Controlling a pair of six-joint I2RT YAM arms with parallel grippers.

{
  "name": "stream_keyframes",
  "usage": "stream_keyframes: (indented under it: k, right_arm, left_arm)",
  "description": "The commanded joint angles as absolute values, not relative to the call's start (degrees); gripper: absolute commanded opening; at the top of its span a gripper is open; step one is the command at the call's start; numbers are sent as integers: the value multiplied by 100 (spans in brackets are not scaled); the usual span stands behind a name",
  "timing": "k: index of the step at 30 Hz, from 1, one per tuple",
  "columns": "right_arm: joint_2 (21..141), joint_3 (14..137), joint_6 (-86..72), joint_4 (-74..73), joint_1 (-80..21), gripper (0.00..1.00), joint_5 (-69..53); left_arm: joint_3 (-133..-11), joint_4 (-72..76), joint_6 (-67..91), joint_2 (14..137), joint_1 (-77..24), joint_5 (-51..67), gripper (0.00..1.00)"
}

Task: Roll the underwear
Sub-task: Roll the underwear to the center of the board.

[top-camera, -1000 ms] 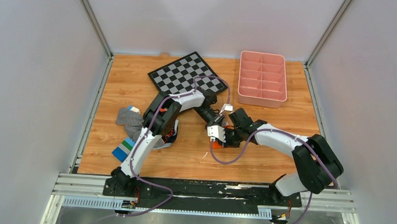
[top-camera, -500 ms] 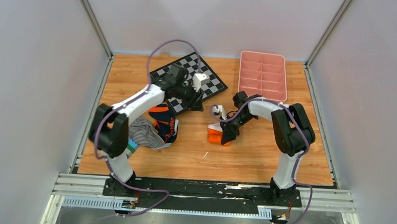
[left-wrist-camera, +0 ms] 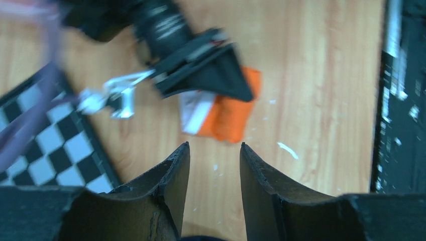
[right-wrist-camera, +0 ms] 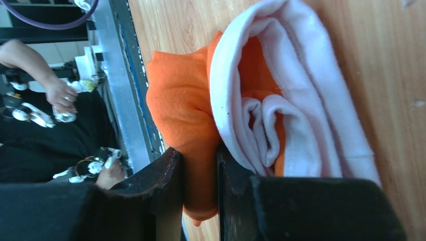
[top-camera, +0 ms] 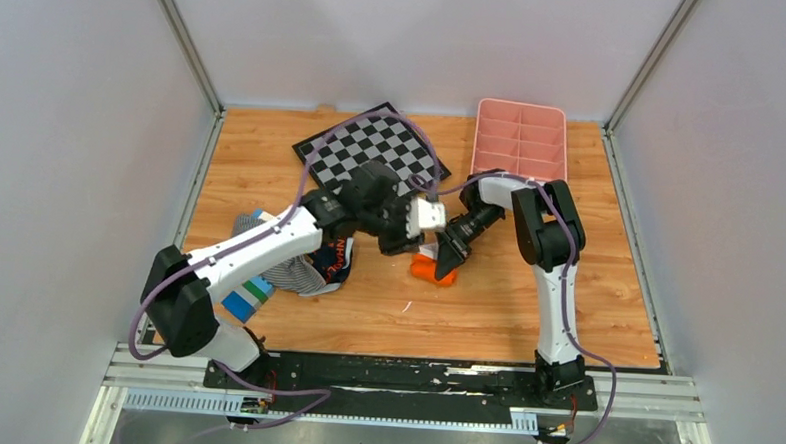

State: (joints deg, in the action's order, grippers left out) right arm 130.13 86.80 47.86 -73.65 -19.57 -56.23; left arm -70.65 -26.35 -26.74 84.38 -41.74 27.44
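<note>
Quick pass: wooden table (top-camera: 525, 308), with the checkerboard mat (top-camera: 357, 145) at the far side as our landmark. The pink divided tray (top-camera: 474, 160) sits right of the checkerboard and is not in play. The pile of other clothes lies near-left of the checkerboard and is also untouched. Both arms meet just nearer than the checkerboard's right corner. The left gripper (left-wrist-camera: 213, 145) has its jaws spread with nothing between them, and it hovers just beside the bundle. The right gripper (right-wrist-camera: 199, 153) is down on the bundle with a narrow gap and orange cloth showing in that gap. It pinches the cloth. The underwear (top-camera: 435, 273) lies on the bare wood on the near side of the checkerboard's right corner. It is already a compact bundle, with the white trim band (right-wrist-camera: 301, 100) curled around orange layers. We judge the roll mostly made; what is left is letting go, and maybe tightening the loose orange flap. Writing: the navy pair (top-camera: 334, 254) in the pile has orange lettering that is only partly readable. No logo on the orange bundle is legible. A tiny white scrap (top-camera: 405, 306) lies nearer than the bundle.
</note>
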Motion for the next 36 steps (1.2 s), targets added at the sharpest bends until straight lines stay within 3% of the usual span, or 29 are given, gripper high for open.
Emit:
stream_keyframes:
  k: [1, 10, 20, 21, 25, 27, 30, 32, 33, 36]
  right_arm:
    - [13586, 8805, 4924, -7107, -1924, 0, -4802]
    - [13475, 8676, 4887, -6963, -1898, 0, -4825]
    - [13464, 8648, 4902, -6958, -1898, 0, -4843]
    - [13453, 8634, 4900, -6953, -1898, 0, -4847]
    - [13395, 8571, 4920, -6923, -1897, 2, -4863]
    - [13276, 8474, 4901, -6850, -1892, 12, -4844]
    - [12772, 8335, 4897, -6869, -1872, 43, -4783]
    - [12305, 8503, 5011, -7140, -1790, 74, -4856]
    - [12015, 8620, 5055, -7278, -1705, 96, -4882]
    - [11269, 9296, 5245, -7764, -1341, 100, -4849]
  left_arm:
    - [-6970, -3278, -4049, 8560, -5145, 2271, 48]
    - [-6642, -1741, -4278, 9537, -5656, 1090, 50]
    - [-6719, -1427, -4359, 10448, -5668, 1081, 49]
    - [-6746, -1447, -4359, 10507, -5669, 1089, 47]
    - [-6828, -1684, -4309, 10615, -5669, 1210, 18]
    - [-6793, -1776, -4237, 10556, -5669, 1354, 7]
    - [-6822, -2186, -4149, 10545, -5669, 1664, 0]
    - [-6890, -2493, -4037, 10592, -5656, 1920, 0]
    - [-6929, -2657, -3994, 10632, -5648, 2064, 0]
    - [-7036, -3028, -3891, 10764, -5634, 2335, 0]
